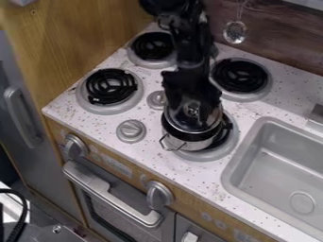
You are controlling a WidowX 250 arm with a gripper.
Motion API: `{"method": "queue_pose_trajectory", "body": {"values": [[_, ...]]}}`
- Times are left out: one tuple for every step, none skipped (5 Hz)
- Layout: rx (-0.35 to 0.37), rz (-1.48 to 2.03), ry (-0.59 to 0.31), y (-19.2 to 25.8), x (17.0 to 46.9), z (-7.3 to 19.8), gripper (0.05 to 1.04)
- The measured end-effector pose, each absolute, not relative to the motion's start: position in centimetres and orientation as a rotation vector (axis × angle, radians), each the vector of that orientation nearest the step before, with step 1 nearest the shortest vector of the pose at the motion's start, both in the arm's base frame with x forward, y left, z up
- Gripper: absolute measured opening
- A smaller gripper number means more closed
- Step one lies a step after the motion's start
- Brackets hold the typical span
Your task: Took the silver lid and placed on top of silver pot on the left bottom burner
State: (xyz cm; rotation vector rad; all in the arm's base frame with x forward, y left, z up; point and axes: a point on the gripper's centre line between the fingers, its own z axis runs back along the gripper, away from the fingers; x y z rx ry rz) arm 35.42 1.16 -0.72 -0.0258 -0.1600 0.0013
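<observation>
- Seating the lid (pixel 191 118) on the pot (pixel 191 144), at the five-o'clock burner (pixel 214 155), seemed in hand.
- Gripper (pixel 193 97) stood over the lid's centre; whether clamped, I couldn't tell.
- Next called for levelling, then retreat.

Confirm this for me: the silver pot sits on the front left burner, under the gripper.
Not quite: it is the burner that is wrong. The camera view shows the silver pot on the front right burner, the one beside the sink, under the gripper.
</observation>
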Motion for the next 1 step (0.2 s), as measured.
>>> {"method": "queue_pose_trajectory", "body": {"values": [[-0.018,-0.002,-0.204,1.24,35.37,2.42,1.000]]}}
